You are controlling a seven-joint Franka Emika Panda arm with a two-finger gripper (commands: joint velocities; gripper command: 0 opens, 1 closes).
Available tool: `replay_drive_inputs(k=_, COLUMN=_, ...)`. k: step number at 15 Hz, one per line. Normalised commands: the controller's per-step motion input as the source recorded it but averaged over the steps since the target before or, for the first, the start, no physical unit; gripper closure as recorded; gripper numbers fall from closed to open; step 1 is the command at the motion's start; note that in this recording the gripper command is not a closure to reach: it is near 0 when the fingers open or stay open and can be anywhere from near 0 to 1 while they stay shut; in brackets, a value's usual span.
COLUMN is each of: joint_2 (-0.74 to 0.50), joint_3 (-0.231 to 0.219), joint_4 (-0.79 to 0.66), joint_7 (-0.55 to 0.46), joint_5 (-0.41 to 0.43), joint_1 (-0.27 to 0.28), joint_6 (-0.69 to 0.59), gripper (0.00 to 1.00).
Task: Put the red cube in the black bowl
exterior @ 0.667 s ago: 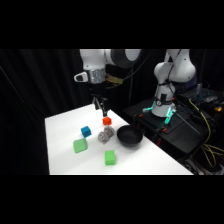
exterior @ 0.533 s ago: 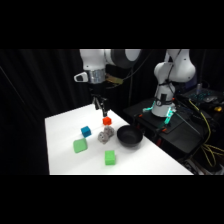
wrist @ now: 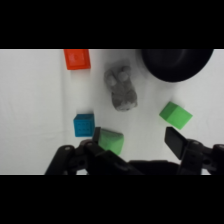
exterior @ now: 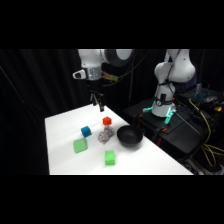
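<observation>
A blue cube (exterior: pixel 86 131), a grey speckled lump (exterior: pixel 104 136) and two green blocks (exterior: pixel 80 146) (exterior: pixel 110 157) are spread over the white table (exterior: pixel 60 125).

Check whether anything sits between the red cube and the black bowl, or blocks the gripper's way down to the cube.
Nothing blocks either path. The red cube lies apart from the black bowl; the grey object sits beside that line. The open gripper hangs above with clear air below.

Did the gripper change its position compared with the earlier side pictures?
Yes. The gripper has shifted slightly at about the same height, away from the red cube and the black bowl, which lie as before.
</observation>
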Motion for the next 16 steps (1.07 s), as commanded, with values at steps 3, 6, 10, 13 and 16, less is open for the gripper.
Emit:
replay_drive_inputs(k=3, joint_2=-0.26, joint_3=-0.105, joint_4=-0.26, joint_7=-0.48, joint_5=0.112, joint_1=-0.155, joint_6=0.05, gripper=0.00)
replay_drive_inputs(k=6, joint_2=-0.22, joint_3=-0.074, joint_4=-0.32, joint_7=-0.42, joint_5=0.168, joint_1=-0.101, joint_6=0.17, gripper=0.00)
replay_drive_inputs(k=10, joint_2=-0.11, joint_3=-0.052, joint_4=-0.31, joint_7=-0.35, joint_5=0.175, joint_1=-0.072, joint_6=0.31, gripper=0.00)
replay_drive_inputs(k=13, joint_2=0.03, joint_3=-0.034, joint_4=-0.22, joint_7=-0.32, joint_5=0.177, joint_1=-0.066, joint_6=0.41, gripper=0.00)
replay_drive_inputs(k=16, joint_2=0.10, joint_3=-0.001, joint_4=-0.14, joint_7=-0.27, joint_5=0.142, joint_1=-0.061, joint_6=0.42, gripper=0.00)
